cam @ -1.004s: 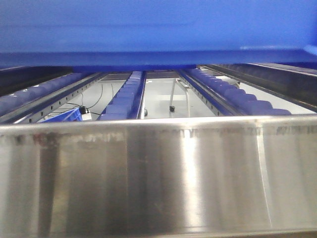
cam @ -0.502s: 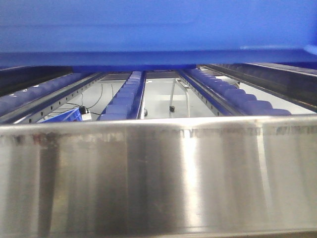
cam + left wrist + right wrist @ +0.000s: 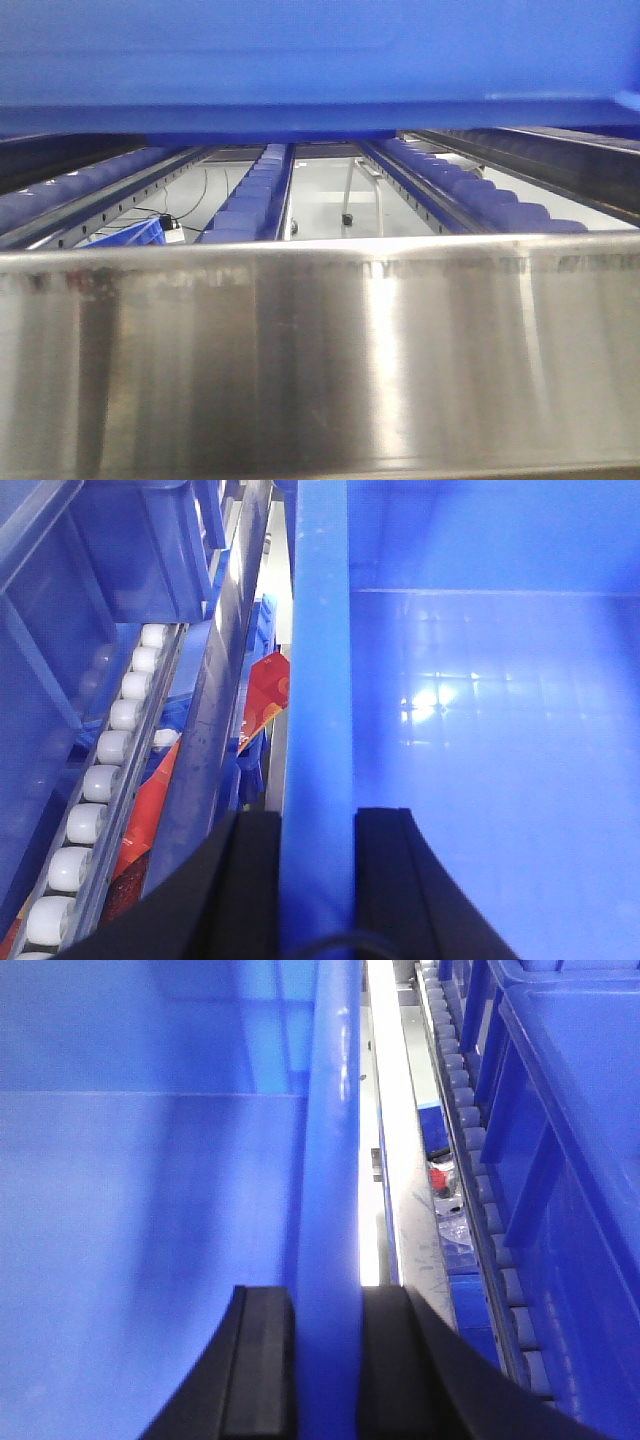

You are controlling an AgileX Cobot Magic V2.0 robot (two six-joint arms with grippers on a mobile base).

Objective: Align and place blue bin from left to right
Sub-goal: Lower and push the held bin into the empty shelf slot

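Note:
The blue bin [image 3: 320, 60] fills the top of the front view, its underside hanging above the roller tracks. In the left wrist view my left gripper [image 3: 318, 825] is shut on the bin's left wall [image 3: 318, 660], one black finger outside and one inside. The bin's glossy floor [image 3: 490, 730] spreads to the right of that wall. My right gripper [image 3: 328, 1300] is shut on the bin's right wall [image 3: 332, 1110], with the bin's interior [image 3: 150, 1210] to the left of it.
A shiny steel rail [image 3: 320, 350] crosses the front view low down. Blue roller tracks [image 3: 250, 195] run away behind it. White rollers [image 3: 105, 750] and red packets [image 3: 265, 690] lie left of the bin. Another blue bin [image 3: 570, 1110] stands on rollers at the right.

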